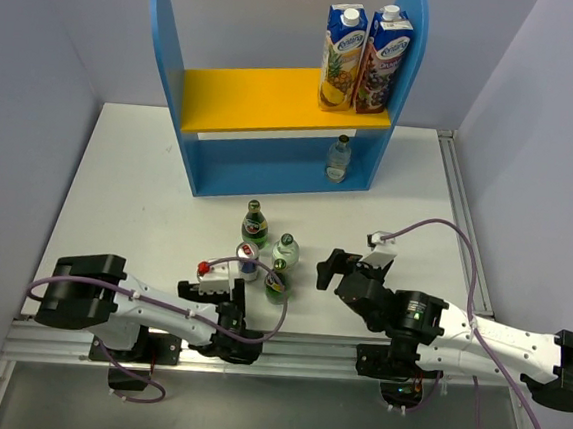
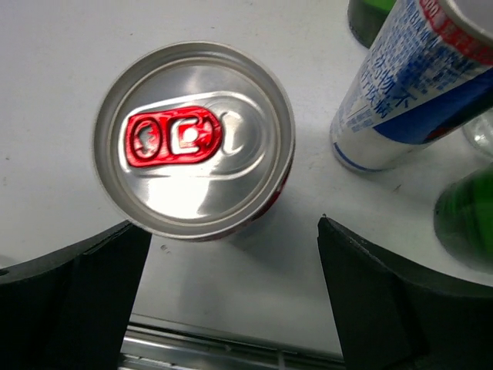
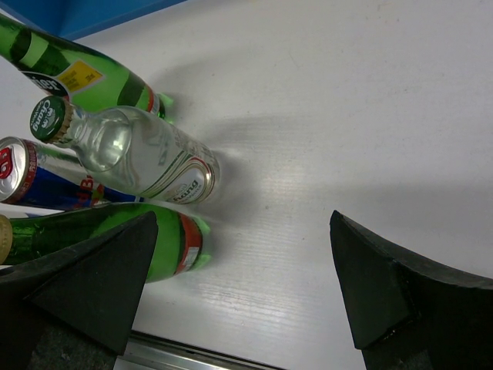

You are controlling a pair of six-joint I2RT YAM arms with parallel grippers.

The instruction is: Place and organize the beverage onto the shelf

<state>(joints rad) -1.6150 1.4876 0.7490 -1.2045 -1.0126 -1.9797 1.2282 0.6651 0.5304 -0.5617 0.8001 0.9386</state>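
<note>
Holding left gripper [image 2: 233,227] tilted in front of upright can [image 2: 192,139], jaws apart, clamping nothing; lining up for a pickup, by appearance. Leaving other drinks [image 1: 255,224] clustered mid-table, within both arms' reach. Extending right gripper [image 3: 243,220] low toward loose clear bottle [image 3: 146,162], jaws apart, empty. Storing second clear bottle [image 1: 339,159] on shelf [image 1: 270,173], lower level, right end.

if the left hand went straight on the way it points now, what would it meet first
Probably the red-tabbed can, upright just ahead of the left hand, between its open fingers. Depth is hard to judge.
</note>
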